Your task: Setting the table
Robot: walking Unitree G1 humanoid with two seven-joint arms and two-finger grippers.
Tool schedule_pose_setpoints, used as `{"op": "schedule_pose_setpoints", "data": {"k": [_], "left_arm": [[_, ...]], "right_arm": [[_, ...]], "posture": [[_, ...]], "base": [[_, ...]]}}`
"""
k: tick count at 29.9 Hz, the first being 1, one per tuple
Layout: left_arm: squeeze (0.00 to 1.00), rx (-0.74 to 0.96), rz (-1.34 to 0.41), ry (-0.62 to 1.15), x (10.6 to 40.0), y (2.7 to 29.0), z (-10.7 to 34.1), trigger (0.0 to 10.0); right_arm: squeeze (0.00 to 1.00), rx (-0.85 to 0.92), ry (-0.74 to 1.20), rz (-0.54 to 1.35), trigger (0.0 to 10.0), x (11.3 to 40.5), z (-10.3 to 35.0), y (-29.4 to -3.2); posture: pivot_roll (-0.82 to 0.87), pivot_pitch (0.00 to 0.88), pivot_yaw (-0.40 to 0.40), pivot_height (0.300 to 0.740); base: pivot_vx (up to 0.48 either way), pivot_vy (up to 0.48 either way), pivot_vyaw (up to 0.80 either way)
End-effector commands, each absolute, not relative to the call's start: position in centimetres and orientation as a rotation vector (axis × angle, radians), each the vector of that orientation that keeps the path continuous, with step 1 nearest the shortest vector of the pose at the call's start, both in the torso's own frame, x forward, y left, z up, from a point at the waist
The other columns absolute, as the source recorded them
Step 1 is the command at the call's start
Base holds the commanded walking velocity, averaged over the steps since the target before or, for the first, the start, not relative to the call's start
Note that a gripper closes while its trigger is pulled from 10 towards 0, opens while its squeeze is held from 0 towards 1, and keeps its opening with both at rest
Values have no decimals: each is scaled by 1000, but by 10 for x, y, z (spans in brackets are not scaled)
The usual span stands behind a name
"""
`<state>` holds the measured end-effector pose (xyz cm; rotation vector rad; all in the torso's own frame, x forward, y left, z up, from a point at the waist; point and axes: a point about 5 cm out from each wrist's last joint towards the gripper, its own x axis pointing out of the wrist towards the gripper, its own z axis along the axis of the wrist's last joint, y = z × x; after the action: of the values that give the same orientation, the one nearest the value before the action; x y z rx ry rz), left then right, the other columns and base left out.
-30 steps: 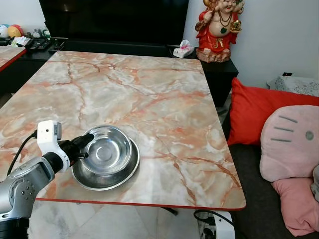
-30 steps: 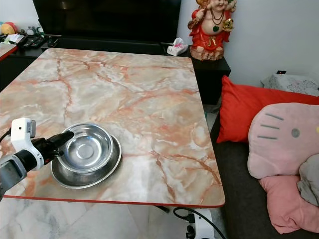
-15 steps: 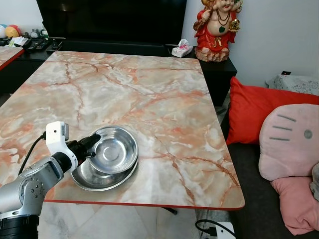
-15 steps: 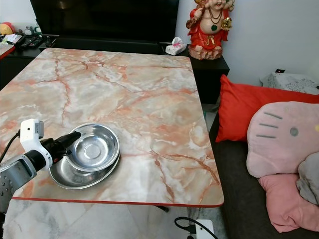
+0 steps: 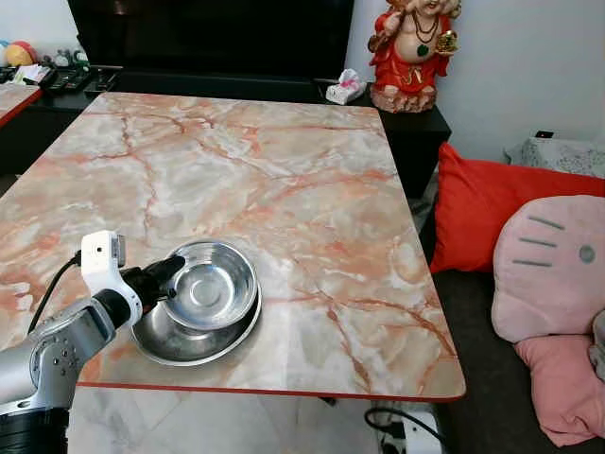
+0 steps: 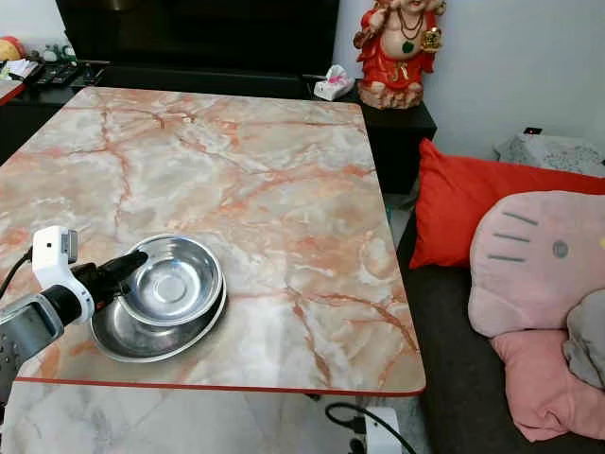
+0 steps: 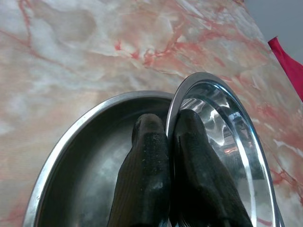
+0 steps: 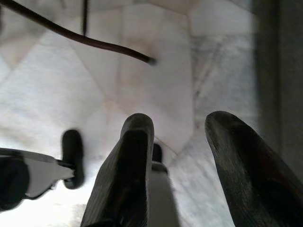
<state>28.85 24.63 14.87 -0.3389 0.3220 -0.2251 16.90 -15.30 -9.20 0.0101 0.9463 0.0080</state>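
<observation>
The left gripper [image 5: 168, 274] is clamped on the rim of a small steel bowl [image 5: 212, 286] — in the left wrist view one black finger [image 7: 144, 175] lies outside the rim and the other inside, pressed nearly together with only the thin metal edge between them. That small bowl [image 7: 222, 142] is held tilted over a larger steel bowl [image 5: 165, 333], its gripped side raised and its far side sticking out past the larger one's rim. The larger bowl [image 7: 80, 156] rests flat on the marble table [image 5: 284, 180], near the front edge and toward the robot's left, and the gripper reaches in from the left over its rim. The right gripper [image 8: 177, 156] hangs with its two fingers spread apart, holding nothing, above a pale tiled floor [image 8: 156, 80] where a dark cable [image 8: 80, 40] runs across. Beyond the table stands a red and gold figurine [image 5: 411, 57] on a dark cabinet [image 5: 416, 132], with a tissue pack [image 5: 345, 90] just beside it. To the robot's right lie a red cushion [image 5: 492, 213] and a pink cushion [image 5: 553, 270] — the pink one partly overlaps the red.
</observation>
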Motion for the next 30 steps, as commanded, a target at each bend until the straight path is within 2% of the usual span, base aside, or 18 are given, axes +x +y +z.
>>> {"op": "schedule_pose_setpoints", "data": {"k": [1, 3, 5, 6, 8, 9, 10, 14, 17, 20, 30], "left_arm": [[0, -327, -222, 344, 285, 249, 148, 10000], [0, -324, -217, 345, 284, 250, 148, 10000], [39, -322, -214, 347, 284, 251, 148, 10000], [118, -322, -214, 346, 284, 251, 148, 10000], [129, -319, -211, 349, 284, 251, 148, 10000], [447, -319, -207, 350, 285, 252, 148, 10000], [482, -318, -207, 350, 285, 252, 148, 10000], [510, -317, -205, 350, 284, 253, 148, 10000], [592, -316, -205, 351, 284, 253, 148, 10000], [604, -314, -205, 353, 284, 253, 148, 10000], [553, -299, -195, 346, 285, 255, 151, 10000]], "right_arm": [[0, 0, 966, 4, 10000, 166, -94, -154], [0, 1, 959, 10, 10000, 170, -92, -148], [0, 1, 955, 15, 10000, 174, -91, -143], [0, 1, 955, 17, 10000, 176, -90, -142], [0, 0, 955, 19, 10000, 177, -89, -140], [0, 1, 954, 20, 10000, 179, -89, -138], [0, 0, 956, 18, 10000, 177, -90, -140], [0, -1, 961, 12, 10000, 171, -92, -146], [0, -1, 963, 12, 10000, 171, -92, -146], [0, -1, 964, 12, 10000, 171, -92, -147], [0, -1, 964, 12, 10000, 171, -92, -147]], "posture": [[156, 48, -62, 740], [157, 48, -62, 740], [157, 48, -62, 740], [159, 48, -63, 740], [159, 48, -63, 740], [159, 48, -64, 740], [157, 48, -64, 740], [159, 49, -64, 740], [159, 50, -65, 740], [158, 51, -65, 740], [160, 51, -65, 740]], "base": [[0, 0, 0], [0, 0, 0], [0, 0, 0], [0, 0, 0], [0, 0, 0], [0, 0, 0], [0, 0, 0], [0, 0, 0], [0, 0, 0], [0, 0, 0], [0, 0, 0]]}}
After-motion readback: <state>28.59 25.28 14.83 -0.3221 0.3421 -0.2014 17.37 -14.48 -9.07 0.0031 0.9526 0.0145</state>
